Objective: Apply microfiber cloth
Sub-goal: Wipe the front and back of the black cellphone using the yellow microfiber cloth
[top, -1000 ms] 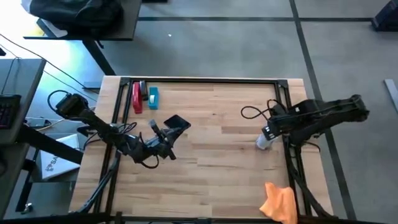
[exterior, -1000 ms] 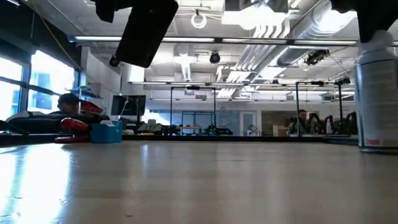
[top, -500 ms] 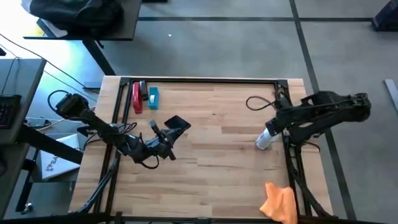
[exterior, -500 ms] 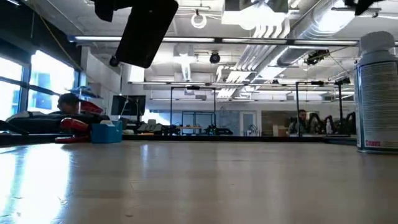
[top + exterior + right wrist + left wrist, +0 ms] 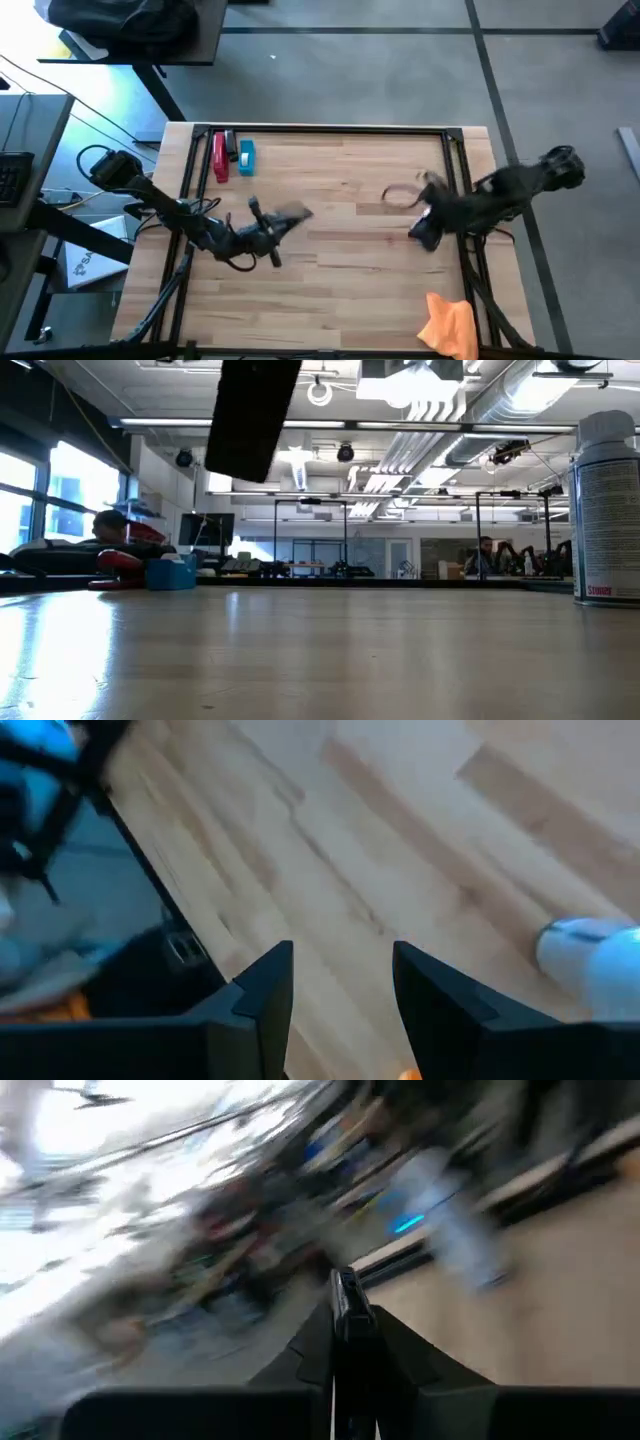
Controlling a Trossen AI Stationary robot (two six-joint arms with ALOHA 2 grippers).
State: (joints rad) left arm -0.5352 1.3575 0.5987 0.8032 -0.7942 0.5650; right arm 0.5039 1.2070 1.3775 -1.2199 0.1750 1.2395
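Note:
The orange microfiber cloth (image 5: 448, 322) lies crumpled at the table's near right corner, over the edge rail. My right gripper (image 5: 426, 234) hovers open farther in from it, with bare wood between its fingers (image 5: 262, 992). The white spray bottle (image 5: 606, 510) stands upright on its base just beside that gripper (image 5: 590, 965). In the high view the arm hides it. At the table's left middle my left gripper (image 5: 268, 230) is shut on a black phone (image 5: 290, 215), held up in the air (image 5: 252, 415). My left gripper pinches the black phone between its two fingers at the phone's near-left end (image 5: 277, 224). In the left wrist view the phone shows edge-on between the fingers (image 5: 346, 1308). It is lifted clear of the table and tilted, reaching toward the table's right from the fingers.
A red tool (image 5: 220, 156) and a blue item (image 5: 246, 157) lie at the far left corner. A black cable loop (image 5: 400, 194) hangs from the right arm. A black rail (image 5: 320, 128) frames the table's edges. Bare wood spans the middle.
My right gripper has drawn up off the spray bottle's top and swung toward the table's near edge, turning as it went; the bottle stays standing. My left gripper has shifted toward the right, turning the phone it holds.

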